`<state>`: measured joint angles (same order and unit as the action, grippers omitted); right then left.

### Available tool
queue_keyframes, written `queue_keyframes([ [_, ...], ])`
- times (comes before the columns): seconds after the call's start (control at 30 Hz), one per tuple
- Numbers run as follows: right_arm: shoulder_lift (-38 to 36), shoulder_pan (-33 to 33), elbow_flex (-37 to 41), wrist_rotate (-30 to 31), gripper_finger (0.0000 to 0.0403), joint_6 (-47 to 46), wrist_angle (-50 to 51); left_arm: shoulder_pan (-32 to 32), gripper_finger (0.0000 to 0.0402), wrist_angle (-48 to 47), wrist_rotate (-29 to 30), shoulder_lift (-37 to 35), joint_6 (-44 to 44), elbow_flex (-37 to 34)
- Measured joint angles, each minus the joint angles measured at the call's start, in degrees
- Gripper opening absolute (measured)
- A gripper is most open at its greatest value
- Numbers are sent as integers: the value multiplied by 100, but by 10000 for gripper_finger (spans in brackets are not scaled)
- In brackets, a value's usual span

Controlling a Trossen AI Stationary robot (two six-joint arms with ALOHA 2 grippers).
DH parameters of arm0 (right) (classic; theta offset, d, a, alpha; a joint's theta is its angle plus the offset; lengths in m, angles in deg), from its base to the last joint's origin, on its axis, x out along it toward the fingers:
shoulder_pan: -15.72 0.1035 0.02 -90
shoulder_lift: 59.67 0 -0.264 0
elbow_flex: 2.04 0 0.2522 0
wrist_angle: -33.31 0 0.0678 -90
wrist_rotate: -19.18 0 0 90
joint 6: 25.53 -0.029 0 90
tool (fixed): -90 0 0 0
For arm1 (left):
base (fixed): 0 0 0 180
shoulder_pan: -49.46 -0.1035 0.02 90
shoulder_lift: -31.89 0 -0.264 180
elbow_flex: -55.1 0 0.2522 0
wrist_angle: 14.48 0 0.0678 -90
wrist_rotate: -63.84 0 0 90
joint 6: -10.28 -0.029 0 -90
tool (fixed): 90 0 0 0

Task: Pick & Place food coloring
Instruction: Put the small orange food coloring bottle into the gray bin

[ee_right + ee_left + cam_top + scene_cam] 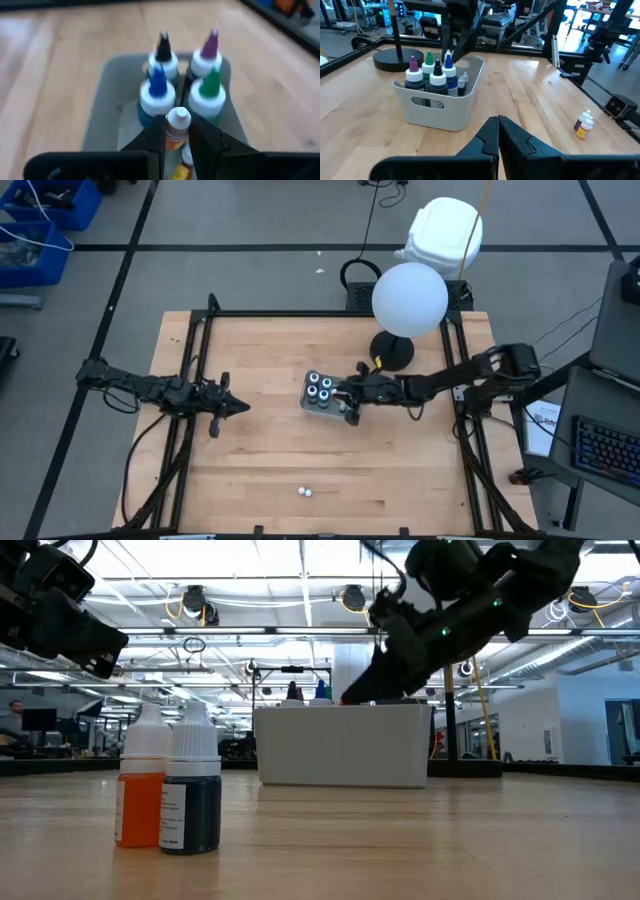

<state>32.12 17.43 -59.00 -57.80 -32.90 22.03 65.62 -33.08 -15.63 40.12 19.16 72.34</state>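
Bin: a pale grey bin (437,110) with rounded corners and a handle slot in its side wall stands near the middle of the wooden table (280,450), just in front of the black round lamp base (392,352).

Bin contents, large: four round bottles (177,87) stand upright in a two-by-two block at one end of the bin. Their tips are black, purple, blue and green above white collars.

Bin contents, small: a few small dropper bottles (463,84) sit in the other end of the bin, beside the four large ones. Their number cannot be told.

Right gripper: the right gripper (176,134) hangs over the small-bottle end of the bin. Its fingers are clamped on a small white-capped bottle (177,129) with an orange label, held upright between them above the bin floor.

Left gripper: the left gripper (498,131) hovers over bare table on the left side, well apart from the bin. Its fingers are pressed together with nothing between them.

Outside the bin: two small white-capped bottles (170,785) stand upright and touching on the table near its front edge, well apart from the bin. One holds orange liquid (140,805); the other is dark (192,808).
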Motion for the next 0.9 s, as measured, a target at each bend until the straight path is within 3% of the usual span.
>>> queue_keyframes([
  [0.3, 464, -99, -56, -403, 50, -349, 221, 0, 10, 3, 2, 2, -87, 0],
  [0.63, 623, -99, -72, -404, 51, -275, 123, 0, 10, 37, 2, 0, -128, 0],
  [0.9, 640, -99, -61, -403, 98, -261, -30, 1, 10, 32, 4, 1, -146, 0],
])
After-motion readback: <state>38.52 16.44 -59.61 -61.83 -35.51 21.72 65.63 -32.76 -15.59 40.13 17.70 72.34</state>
